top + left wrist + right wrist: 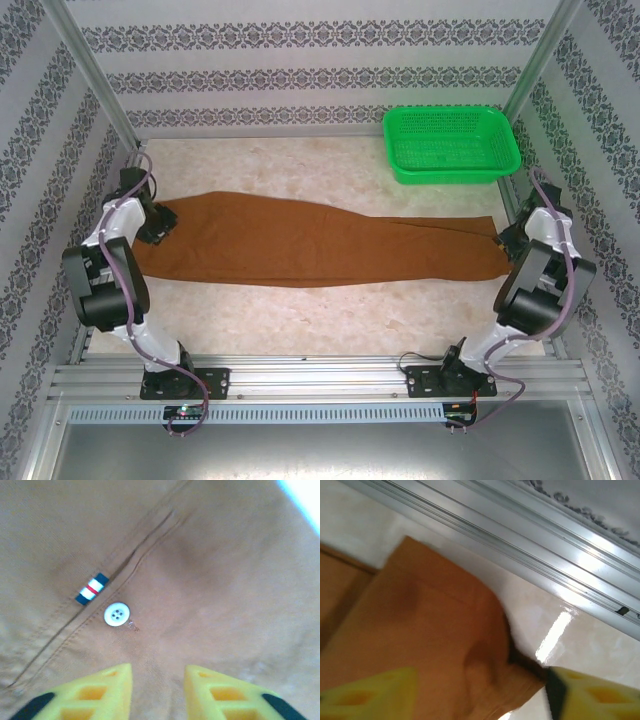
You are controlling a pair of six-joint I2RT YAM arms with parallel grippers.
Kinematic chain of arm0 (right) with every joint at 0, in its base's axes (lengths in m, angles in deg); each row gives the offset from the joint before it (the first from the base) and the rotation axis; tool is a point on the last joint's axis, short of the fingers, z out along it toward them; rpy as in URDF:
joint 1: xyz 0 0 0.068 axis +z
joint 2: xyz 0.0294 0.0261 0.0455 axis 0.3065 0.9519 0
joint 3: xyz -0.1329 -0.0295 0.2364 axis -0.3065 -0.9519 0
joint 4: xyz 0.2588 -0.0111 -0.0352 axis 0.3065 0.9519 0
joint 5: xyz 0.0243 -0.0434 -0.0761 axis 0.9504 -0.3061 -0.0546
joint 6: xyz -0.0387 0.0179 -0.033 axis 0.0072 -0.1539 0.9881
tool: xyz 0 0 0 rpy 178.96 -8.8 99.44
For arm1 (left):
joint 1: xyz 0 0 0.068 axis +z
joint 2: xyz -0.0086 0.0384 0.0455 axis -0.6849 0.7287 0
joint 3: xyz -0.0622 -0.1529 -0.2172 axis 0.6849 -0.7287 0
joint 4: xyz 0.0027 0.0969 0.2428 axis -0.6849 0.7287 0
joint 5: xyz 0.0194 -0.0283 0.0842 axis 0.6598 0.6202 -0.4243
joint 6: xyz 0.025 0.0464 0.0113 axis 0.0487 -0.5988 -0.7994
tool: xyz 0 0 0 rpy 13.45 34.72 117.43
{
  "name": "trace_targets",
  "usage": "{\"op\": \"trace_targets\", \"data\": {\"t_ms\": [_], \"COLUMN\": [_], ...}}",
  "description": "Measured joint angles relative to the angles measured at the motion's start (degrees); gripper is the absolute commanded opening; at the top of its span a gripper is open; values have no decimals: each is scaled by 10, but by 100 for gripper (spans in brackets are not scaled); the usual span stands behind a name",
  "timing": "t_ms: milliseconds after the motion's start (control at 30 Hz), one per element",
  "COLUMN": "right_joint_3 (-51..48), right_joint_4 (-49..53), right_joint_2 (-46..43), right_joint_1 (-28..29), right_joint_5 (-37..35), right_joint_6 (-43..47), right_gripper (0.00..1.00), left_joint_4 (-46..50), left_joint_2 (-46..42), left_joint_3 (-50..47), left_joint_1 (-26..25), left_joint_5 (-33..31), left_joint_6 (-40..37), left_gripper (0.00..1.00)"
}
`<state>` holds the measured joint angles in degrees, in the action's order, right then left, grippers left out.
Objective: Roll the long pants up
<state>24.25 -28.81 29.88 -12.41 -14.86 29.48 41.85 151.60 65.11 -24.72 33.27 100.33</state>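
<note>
Across the middle of the table (300, 320), in the top view, the long pants (320, 245) lie flat and unrolled, a brown band running from the left side to the right, wider at the left end and narrower at the right. The left gripper (157, 225) sits over the left end and the right gripper (513, 236) at the right end; the arms' own links cover the jaws here, so their state cannot be read from above. A green basket (452, 146) stands at the far right corner, near the cloth but apart from it. In the left wrist view the left gripper (157, 680) hangs just over the brown cloth with its yellow fingers (112, 690) spread, a clear gap between them and only flat fabric beneath. Just beyond the tips are a white button (117, 614) and a striped tab (92, 589), both beside a pocket seam (145, 545) that runs diagonally. In the right wrist view the right gripper (480, 690) is spread wide, and a corner of the pant leg lies between its fingers. The cloth bunches a little toward the right-hand finger, whose dark pad is at the hem's edge — whether it touches is hard to tell. An aluminium rail (520, 540) borders the glossy table just past the cloth.
</note>
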Motion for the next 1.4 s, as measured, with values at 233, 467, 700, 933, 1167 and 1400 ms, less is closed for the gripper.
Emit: {"op": "trace_targets", "data": {"t_ms": [233, 467, 700, 933, 1167, 1400], "right_joint_3": [21, 21, 21, 21, 16, 12], "right_joint_4": [-23, -33, -41, -47, -63, -71], "right_joint_2": [-26, 38, 43, 57, 59, 62], "right_joint_1": [71, 99, 118, 129, 132, 133], "right_joint_5": [6, 22, 26, 30, 45, 45], "right_joint_6": [0, -1, -2, -2, -10, -11], "right_gripper": [88, 88, 87, 88, 87, 87], "left_joint_4": [24, 24, 23, 20, 9, 9], "left_joint_2": [-67, -24, -2, 3, 3, 3], "left_joint_3": [28, 4, 2, -9, -61, -61], "left_joint_1": [90, 192, 198, 210, 193, 178], "left_joint_5": [-25, 6, 30, 31, 26, 22], "left_joint_6": [-7, -7, -5, -5, -6, -11], "left_gripper": [44, 48, 52, 54, 54, 43]}}
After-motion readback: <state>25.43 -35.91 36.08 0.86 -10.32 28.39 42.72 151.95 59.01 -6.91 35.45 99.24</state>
